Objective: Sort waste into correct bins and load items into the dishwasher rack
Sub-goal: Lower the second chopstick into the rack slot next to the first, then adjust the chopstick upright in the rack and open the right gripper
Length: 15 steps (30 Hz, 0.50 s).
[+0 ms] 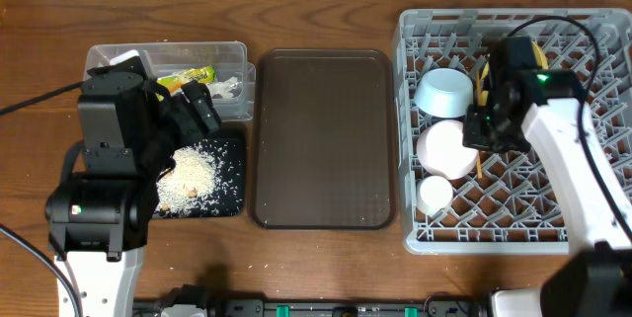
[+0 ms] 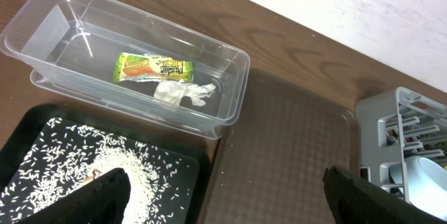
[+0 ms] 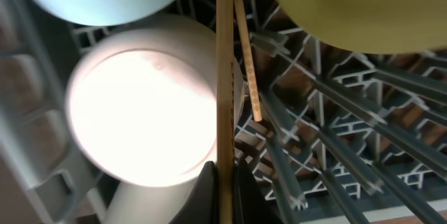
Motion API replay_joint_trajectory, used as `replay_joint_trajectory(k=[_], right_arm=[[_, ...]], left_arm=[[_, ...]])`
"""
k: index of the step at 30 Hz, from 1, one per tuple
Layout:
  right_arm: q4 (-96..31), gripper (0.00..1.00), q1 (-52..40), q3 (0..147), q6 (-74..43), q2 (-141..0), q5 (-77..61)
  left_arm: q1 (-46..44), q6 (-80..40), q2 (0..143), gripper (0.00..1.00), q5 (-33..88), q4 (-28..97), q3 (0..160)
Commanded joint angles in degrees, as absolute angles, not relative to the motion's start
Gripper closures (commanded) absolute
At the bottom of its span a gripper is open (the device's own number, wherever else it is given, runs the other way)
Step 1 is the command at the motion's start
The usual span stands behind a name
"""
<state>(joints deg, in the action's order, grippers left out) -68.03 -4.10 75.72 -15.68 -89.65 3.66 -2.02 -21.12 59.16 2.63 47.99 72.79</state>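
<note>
Right gripper [image 3: 225, 185] is clamped on one wooden chopstick [image 3: 225, 77] over the dishwasher rack [image 3: 335, 133], beside the white bowl [image 3: 140, 105]. Left gripper [image 2: 230, 199] hangs wide apart and empty over the black tray [image 2: 42, 133] of rice scraps [image 2: 133, 168]; print on the snack wrapper [image 2: 150, 68] in the clear tub [image 2: 234, 77] is too small to read.

In the dishwasher rack [image 1: 413, 110], the right arm [image 1: 578, 159] hides most of the yellow plate [image 1: 538, 53]. Of the chopsticks [image 3: 225, 77], one passes through the right end effector [image 3: 223, 185].

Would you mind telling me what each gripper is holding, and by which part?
Right gripper: one wooden chopstick, pinched on its shaft. Left gripper: nothing.
</note>
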Motion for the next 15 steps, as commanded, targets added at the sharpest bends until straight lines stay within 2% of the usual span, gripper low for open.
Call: replay_joint_trajectory(k=[1,7,15], right_arm=[[-68.4,0.99,-3.4,77.3,-14.7,-85.5,5.2],[-69.1,0.99,-3.4,77.3,-13.8,-82.3,6.0],[-67.3,0.99,-3.4,75.9,-3.4,-84.6,6.0]], left_arm=[[-1.8,-20.6,59.2,0.09,2.5,48.0,73.6],[-1.8,-20.6,59.2,0.09,2.5,48.0,73.6],[-1.8,-20.6,59.2,0.09,2.5,48.0,73.6]])
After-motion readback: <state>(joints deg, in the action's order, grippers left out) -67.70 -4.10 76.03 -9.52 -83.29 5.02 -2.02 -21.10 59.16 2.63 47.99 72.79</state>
